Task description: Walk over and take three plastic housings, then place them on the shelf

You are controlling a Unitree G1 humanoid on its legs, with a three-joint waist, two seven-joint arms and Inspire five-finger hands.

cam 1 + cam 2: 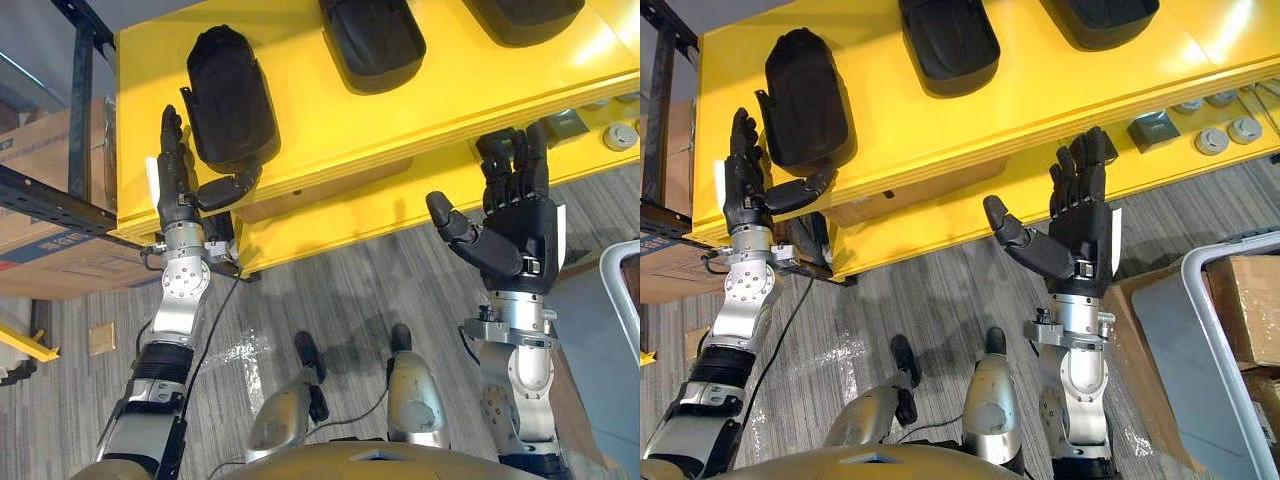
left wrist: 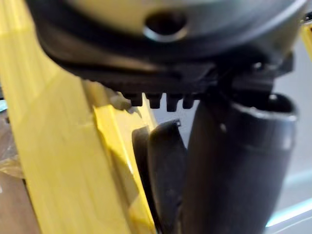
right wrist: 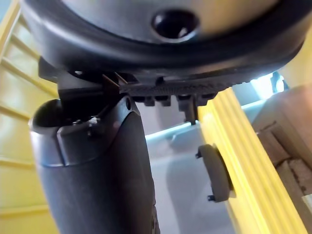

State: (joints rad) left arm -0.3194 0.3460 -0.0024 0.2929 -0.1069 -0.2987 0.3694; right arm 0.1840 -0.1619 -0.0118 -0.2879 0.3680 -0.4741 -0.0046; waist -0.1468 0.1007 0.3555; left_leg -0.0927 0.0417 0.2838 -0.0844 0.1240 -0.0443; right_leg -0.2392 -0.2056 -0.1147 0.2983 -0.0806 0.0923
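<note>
Three black plastic housings lie in a row on the top board of the yellow shelf [image 1: 330, 120]: the nearest housing [image 1: 232, 95] sits close to the shelf's front edge towards its left end, the middle housing [image 1: 372, 40] lies further along the row, and the far housing [image 1: 525, 15] is cut by the frame beyond that. So the housings already lie on a yellow shelf; whether this is where they are to be taken from or where they are to end up, the scene would fit both — a pick about to happen, or a housing just set down and let go.

The left hand [image 1: 180, 185] stands at the shelf's front edge beside the nearest housing, fingers [image 1: 172, 135] straight and upright along its left flank, thumb reaching across under its near end. It brackets the housing without gripping it — relaxed, holding nothing. The left wrist view shows the dark housing edge just past the thumb, against the yellow board.

The right hand [image 1: 1080, 225] hangs below the shelf's front edge, well apart from any housing, fingers spread and straight, thumb out, empty.

Judged from this: if the left hand is to close, the housing's smooth curved shell could slip, so fingers and thumb should meet on opposite flanks near its middle. If it is leaving, it should draw straight back from the shelf edge so the thumb does not drag the housing off. Small grey fittings [image 1: 1212, 140] lie on the lower board of the shelf.
</note>
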